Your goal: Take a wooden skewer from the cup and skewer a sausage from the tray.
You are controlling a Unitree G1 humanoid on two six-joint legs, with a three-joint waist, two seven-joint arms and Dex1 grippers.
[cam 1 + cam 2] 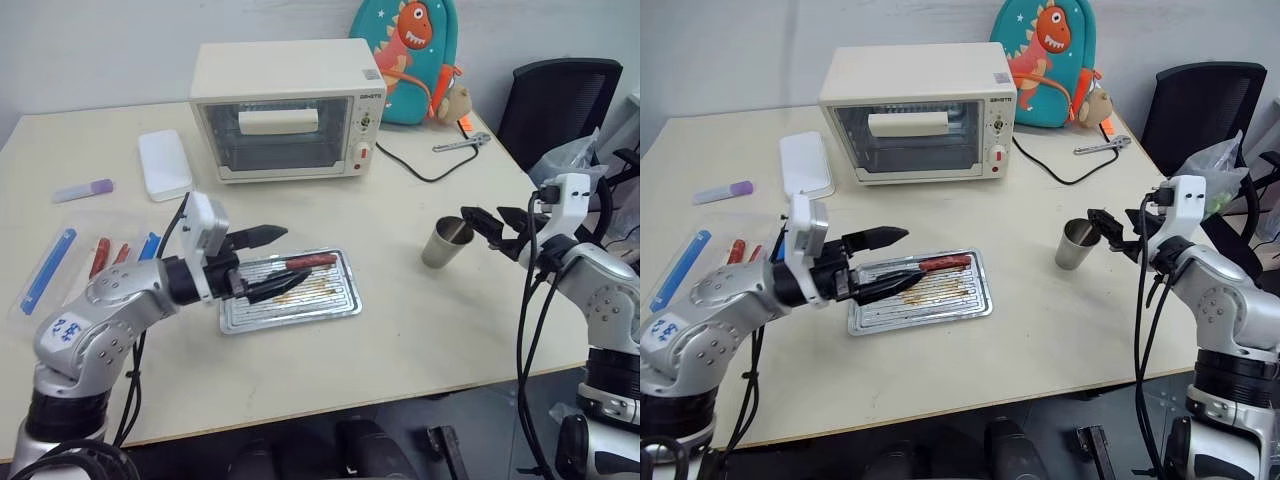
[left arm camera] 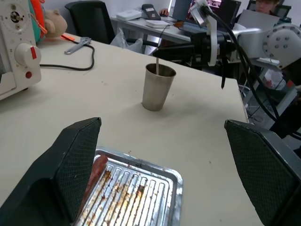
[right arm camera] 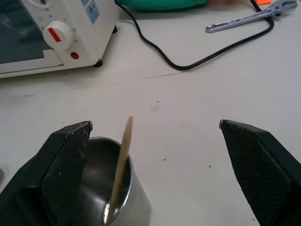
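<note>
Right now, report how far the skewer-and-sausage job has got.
Done: nothing yet. The wooden skewer stands in the cup, and the sausage lies on the tray.
In hand: the right gripper is open beside the cup's rim, holding nothing. The left gripper is open over the tray near the sausage.
Left: grasp and lift the skewer, then pierce the sausage.

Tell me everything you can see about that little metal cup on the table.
The cup is a small, plain grey steel tumbler, slightly tapered and without a handle, standing upright on the pale table. One thin wooden skewer leans inside, its tip poking above the rim. The open right gripper hovers just beside it, not touching.
</note>
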